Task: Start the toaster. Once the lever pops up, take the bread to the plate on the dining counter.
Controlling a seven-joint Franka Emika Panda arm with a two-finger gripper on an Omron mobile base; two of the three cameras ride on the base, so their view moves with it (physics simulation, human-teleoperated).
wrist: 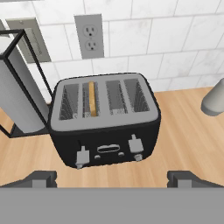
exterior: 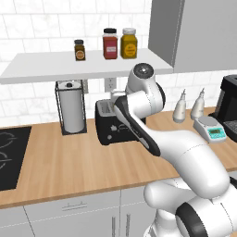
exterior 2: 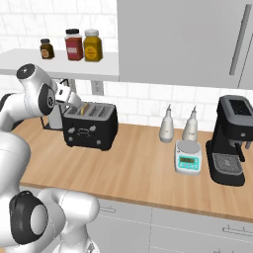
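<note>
Reaching over the wood worktop (exterior: 60,162) in the left base view, the arm partly hides the toaster (exterior: 109,122), which stands against the tiled wall beside one paper towel roll (exterior: 72,111); three jars (exterior: 110,44) sit on the shelf

Right base view: gripper (exterior 2: 74,101) hovers above the toaster's left end, probably waiting for the bread to pop up

Hand view: jaws wide apart, empty; one bread (wrist: 92,98) slice stands in a slot, two levers (wrist: 82,156) on the front

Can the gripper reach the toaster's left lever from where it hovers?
Probably yes. The gripper is open and faces the toaster front; nothing stands between its fingertips and the left lever. The paper towel holder stands off to the side.
</note>
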